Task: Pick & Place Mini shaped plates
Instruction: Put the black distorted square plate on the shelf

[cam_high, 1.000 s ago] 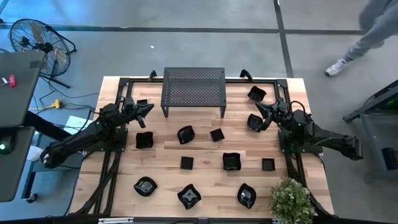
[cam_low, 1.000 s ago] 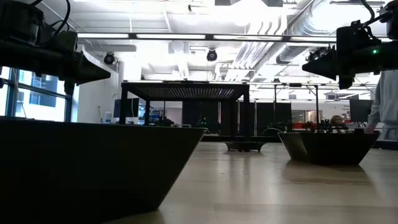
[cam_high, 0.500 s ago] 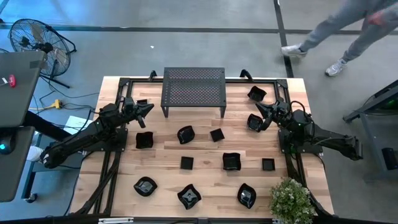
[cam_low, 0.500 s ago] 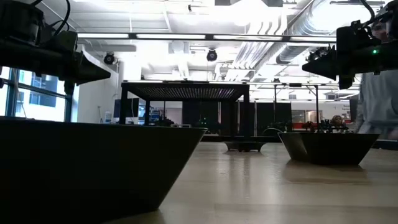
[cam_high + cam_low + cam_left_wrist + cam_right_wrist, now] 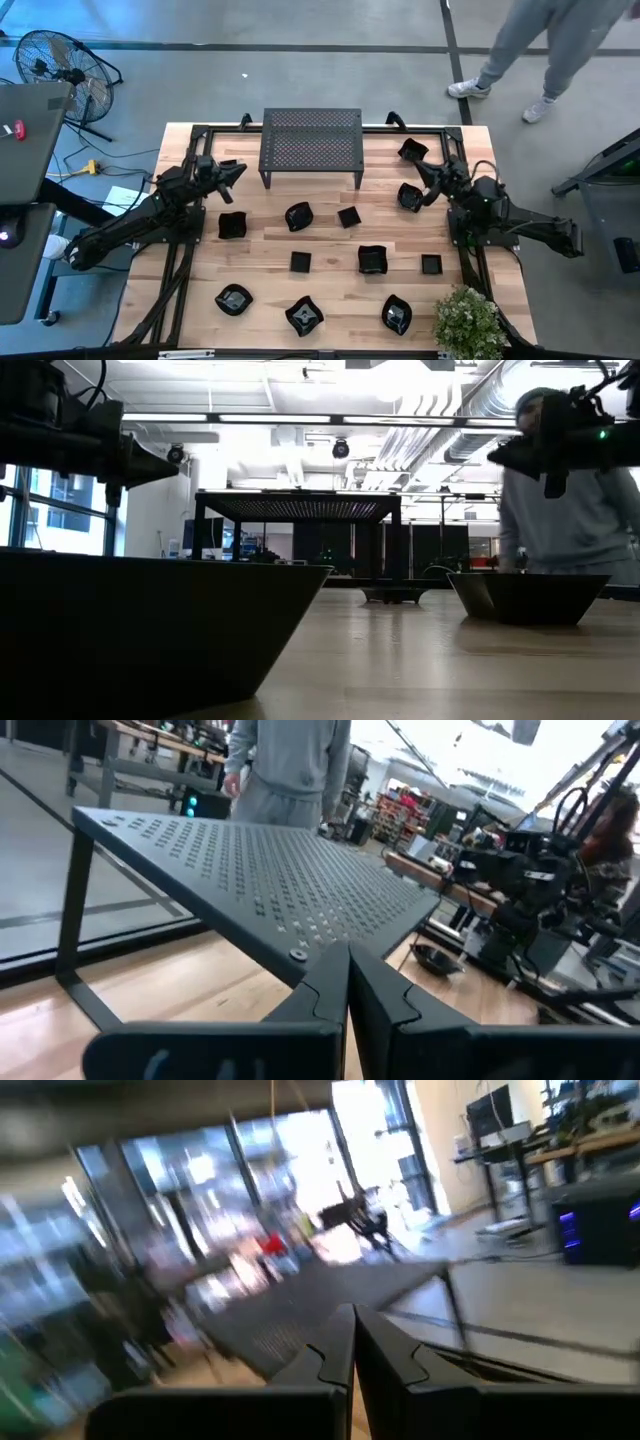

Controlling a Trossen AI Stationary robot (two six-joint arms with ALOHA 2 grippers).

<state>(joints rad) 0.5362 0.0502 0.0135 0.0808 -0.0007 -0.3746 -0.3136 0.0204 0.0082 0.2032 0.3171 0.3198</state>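
Observation:
Several small glossy black plates lie flat on the wooden table: one by the left gripper point(image 5: 232, 225), ones mid-table point(image 5: 298, 216) point(image 5: 349, 216), a row near the front point(image 5: 304, 315), and two by the right gripper point(image 5: 412, 150) point(image 5: 410, 197). My left gripper point(image 5: 240, 169) hovers shut and empty over the table's far left, beside the rack's left legs; the left wrist view point(image 5: 348, 960) shows its fingers closed. My right gripper point(image 5: 419, 168) hovers shut and empty at the far right, between the two plates there; the right wrist view point(image 5: 353, 1320) shows its fingers closed.
A black perforated metal rack point(image 5: 311, 145) stands on legs at the far middle, between the two grippers. A potted plant point(image 5: 468, 322) sits at the near right corner. A person point(image 5: 540, 45) walks on the floor beyond the far right edge. A fan point(image 5: 60, 70) stands off the table's left.
My left gripper has risen a little. My right gripper has risen slightly. Both stay shut. A person has walked in along the floor beyond the far right corner. No plate has moved.

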